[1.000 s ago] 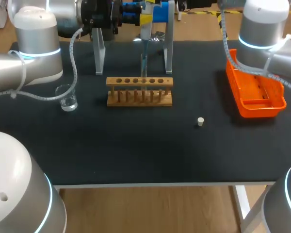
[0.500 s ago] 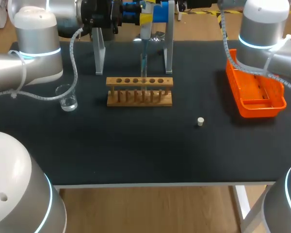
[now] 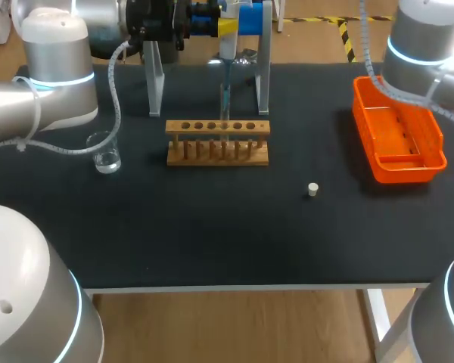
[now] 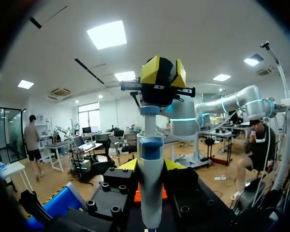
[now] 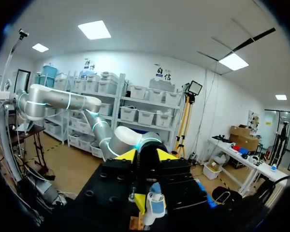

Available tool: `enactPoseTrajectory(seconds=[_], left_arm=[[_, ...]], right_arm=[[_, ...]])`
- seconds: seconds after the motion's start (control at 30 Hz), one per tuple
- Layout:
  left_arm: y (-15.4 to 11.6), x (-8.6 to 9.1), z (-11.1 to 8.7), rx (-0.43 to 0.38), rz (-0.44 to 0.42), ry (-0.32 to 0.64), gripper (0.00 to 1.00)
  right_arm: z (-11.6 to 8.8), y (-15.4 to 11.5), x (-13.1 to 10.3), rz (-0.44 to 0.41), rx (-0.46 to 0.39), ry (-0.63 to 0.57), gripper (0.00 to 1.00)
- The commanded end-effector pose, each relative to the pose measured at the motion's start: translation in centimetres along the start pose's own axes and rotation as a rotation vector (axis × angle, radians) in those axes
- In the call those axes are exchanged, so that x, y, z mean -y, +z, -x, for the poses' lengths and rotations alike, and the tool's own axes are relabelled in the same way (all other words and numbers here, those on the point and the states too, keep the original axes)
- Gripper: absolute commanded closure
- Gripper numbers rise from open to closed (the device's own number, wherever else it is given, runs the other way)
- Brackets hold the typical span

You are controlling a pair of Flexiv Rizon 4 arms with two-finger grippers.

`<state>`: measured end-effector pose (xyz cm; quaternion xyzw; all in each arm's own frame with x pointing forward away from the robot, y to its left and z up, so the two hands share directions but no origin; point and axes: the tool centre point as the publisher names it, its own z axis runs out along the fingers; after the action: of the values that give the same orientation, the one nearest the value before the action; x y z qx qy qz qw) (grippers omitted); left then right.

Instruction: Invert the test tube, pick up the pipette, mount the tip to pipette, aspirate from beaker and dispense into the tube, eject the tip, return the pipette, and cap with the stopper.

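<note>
Left fingers (image 4: 127, 165) clenched on white-and-blue pipette (image 3: 227, 47) | its tip (image 3: 225, 76) down in clear glass test tube (image 3: 224, 106), upright in wooden rack (image 3: 189, 128) on desk (image 3: 212, 227) | step: squirting out | best: hold straight, press slowly

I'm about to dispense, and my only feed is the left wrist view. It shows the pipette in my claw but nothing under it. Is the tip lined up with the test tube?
Observer: Yes. In the head view the pipette hangs upright with its tip at the mouth of the test tube, which stands in the wooden rack. I cannot tell how deep the tip goes.
Operator: Where is the stopper for capping afterwards?
Observer: The stopper lies alone on the black tabletop, to the right of the rack and closer to the robot.
</note>
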<state>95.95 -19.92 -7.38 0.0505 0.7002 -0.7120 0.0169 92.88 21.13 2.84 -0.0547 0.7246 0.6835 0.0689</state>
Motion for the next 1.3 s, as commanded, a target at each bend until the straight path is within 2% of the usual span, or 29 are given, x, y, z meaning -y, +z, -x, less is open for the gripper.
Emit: enactPoseTrajectory(seconds=[0.03, 0.33, 0.4, 0.57, 0.77, 1.1, 1.3], left_arm=[[0.0, 0.0, 0.2, -0.005, 0.001, -0.001, 1.0], [0.0, 0.0, 0.2, -0.005, 0.001, -0.001, 1.0], [0.0, 0.0, 0.2, -0.005, 0.001, -0.001, 1.0], [0.0, 0.0, 0.2, -0.005, 0.001, -0.001, 1.0], [0.0, 0.0, 0.2, -0.005, 0.001, -0.001, 1.0], [0.0, 0.0, 0.2, -0.005, 0.001, -0.001, 1.0], [0.0, 0.0, 0.2, -0.005, 0.001, -0.001, 1.0]], right_arm=[[-1.3, -3.5, 1.1, 0.0, -0.002, -0.011, 0.0], [-2.6, -8.4, 4.7, -0.038, 0.028, -0.02, 0.0], [-2.8, -9.0, 6.1, -0.054, 0.029, -0.011, 0.0], [-2.8, -9.4, 11.4, -0.086, 0.026, 0.025, 0.0], [-2.4, -8.2, 17.1, -0.125, -0.012, 0.052, 0.0], [-1.7, -4.5, 22.8, -0.139, -0.088, 0.022, 0.0], [-1.3, -1.6, 25.4, -0.194, -0.118, 0.039, 0.0]])
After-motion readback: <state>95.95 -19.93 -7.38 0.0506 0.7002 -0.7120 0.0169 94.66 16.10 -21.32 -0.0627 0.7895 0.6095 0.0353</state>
